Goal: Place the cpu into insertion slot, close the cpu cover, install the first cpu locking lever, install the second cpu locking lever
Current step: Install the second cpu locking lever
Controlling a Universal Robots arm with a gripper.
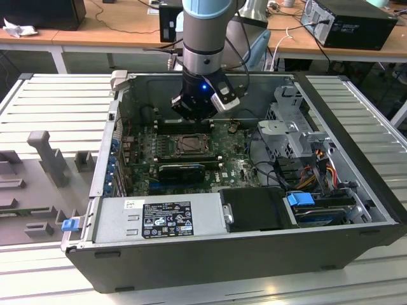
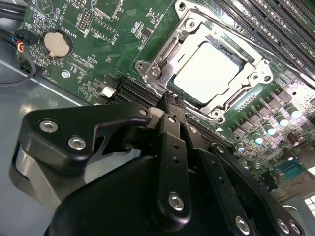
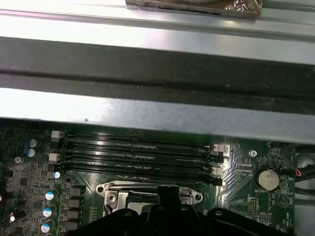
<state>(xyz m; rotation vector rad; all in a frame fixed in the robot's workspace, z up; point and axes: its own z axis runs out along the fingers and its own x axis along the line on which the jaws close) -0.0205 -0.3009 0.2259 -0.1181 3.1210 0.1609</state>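
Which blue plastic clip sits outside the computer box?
The blue clip at the case's outer corner, on the exterior view's left; the other blue clip sits inside, over the drive.

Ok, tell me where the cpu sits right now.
In the second wrist view the cpu lies in the insertion slot on the green motherboard, framed by the cpu cover, just beyond the claw.

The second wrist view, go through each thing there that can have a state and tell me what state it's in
cpu: seated flat in the insertion slot, silver top showing.
cpu cover: down flat around the chip, framing it.
tool: fingers together, holding nothing, tips at the edge of the socket frame.
coin battery: sitting in its round holder on the motherboard.
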